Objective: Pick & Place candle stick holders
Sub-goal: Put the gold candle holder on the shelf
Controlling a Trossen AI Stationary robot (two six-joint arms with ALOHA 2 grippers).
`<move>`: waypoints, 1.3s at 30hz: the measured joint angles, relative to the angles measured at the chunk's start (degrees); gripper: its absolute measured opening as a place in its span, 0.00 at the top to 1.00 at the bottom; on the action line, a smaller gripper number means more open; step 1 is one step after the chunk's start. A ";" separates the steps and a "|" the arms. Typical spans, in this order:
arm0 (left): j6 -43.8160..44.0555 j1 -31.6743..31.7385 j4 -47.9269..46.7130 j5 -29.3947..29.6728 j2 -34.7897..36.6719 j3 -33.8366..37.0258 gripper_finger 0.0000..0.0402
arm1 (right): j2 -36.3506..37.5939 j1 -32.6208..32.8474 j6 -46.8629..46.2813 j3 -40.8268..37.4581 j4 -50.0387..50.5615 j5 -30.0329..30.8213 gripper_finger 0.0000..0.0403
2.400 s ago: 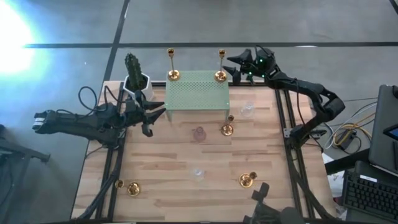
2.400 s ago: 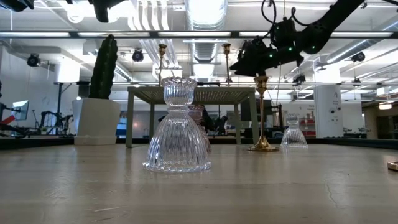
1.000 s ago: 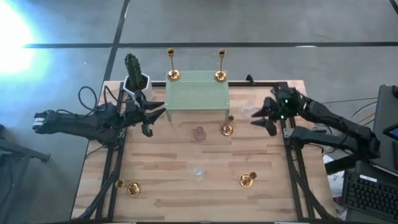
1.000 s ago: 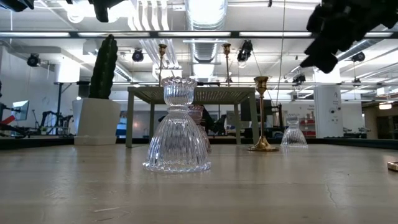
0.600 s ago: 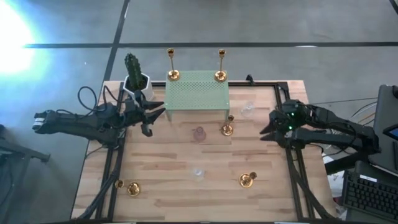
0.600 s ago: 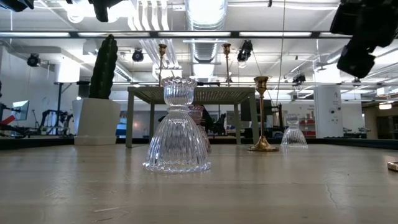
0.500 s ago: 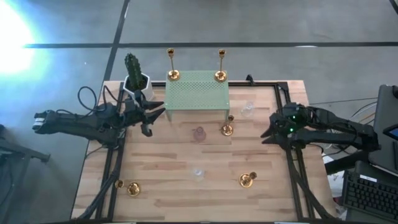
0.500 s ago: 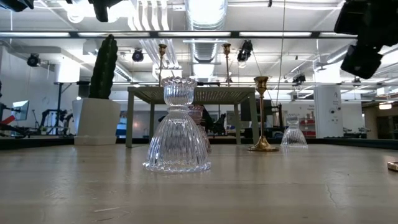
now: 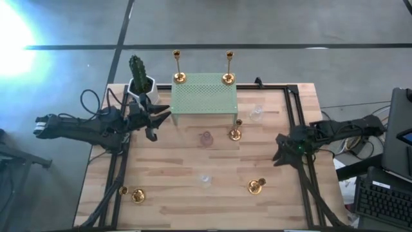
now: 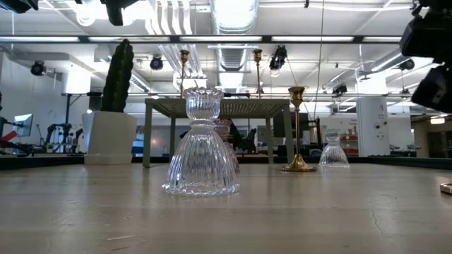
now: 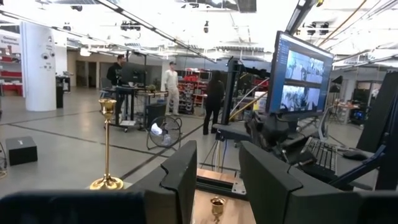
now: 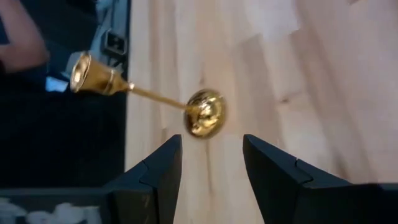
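Two tall gold candle stick holders (image 9: 179, 77) (image 9: 228, 78) stand on the green perforated stand (image 9: 205, 95). Another gold one (image 9: 235, 134) stands on the table in front of it, one (image 9: 256, 187) is near the right front, and one (image 9: 137, 194) sits at the near left. Clear glass holders (image 9: 256, 115) (image 9: 206, 180) and a pinkish one (image 9: 206, 138) stand on their bases. My right gripper (image 12: 211, 168) hovers open behind and to the right of the right-front gold holder (image 12: 204, 113), holding nothing. My left gripper (image 11: 214, 180) waits open at the table's left, by the stand.
A cactus in a white pot (image 9: 139, 80) stands at the far left beside the stand. Black rails (image 9: 293, 129) run along both table sides. The bare wood in the middle (image 9: 193, 161) is broken by the glass and gold holders. Beyond the table are monitors and people (image 11: 171, 78).
My right gripper has swung from beside the stand's right end toward the table's near edge, sinking and tipping downward as it turned. It now hangs over the right side of the table. No holder has moved.
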State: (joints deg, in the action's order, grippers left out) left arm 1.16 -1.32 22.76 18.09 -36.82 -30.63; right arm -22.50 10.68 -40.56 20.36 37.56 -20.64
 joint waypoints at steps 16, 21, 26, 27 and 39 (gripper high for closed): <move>0.59 0.00 -0.04 -0.02 0.00 0.00 0.69 | -0.59 21.79 -8.08 -13.19 -25.85 18.31 0.60; 0.58 0.00 -0.06 -0.02 0.00 0.00 0.69 | -2.70 25.31 -7.33 -15.68 -29.75 23.32 0.60; 0.60 0.02 -0.06 -0.04 -0.02 0.00 0.69 | -6.98 27.84 -3.20 -18.47 -41.81 26.92 0.60; 0.60 0.00 -0.05 -0.04 -0.04 0.00 0.69 | -8.15 28.30 -1.87 -18.79 -43.43 27.39 0.60; 0.60 0.00 -0.06 -0.04 -0.07 0.00 0.69 | -22.70 30.35 7.33 -17.76 -55.18 31.84 0.60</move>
State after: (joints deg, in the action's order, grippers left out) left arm 1.76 -1.32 22.70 18.04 -36.88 -30.63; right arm -45.20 41.04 -33.23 2.60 -17.62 11.20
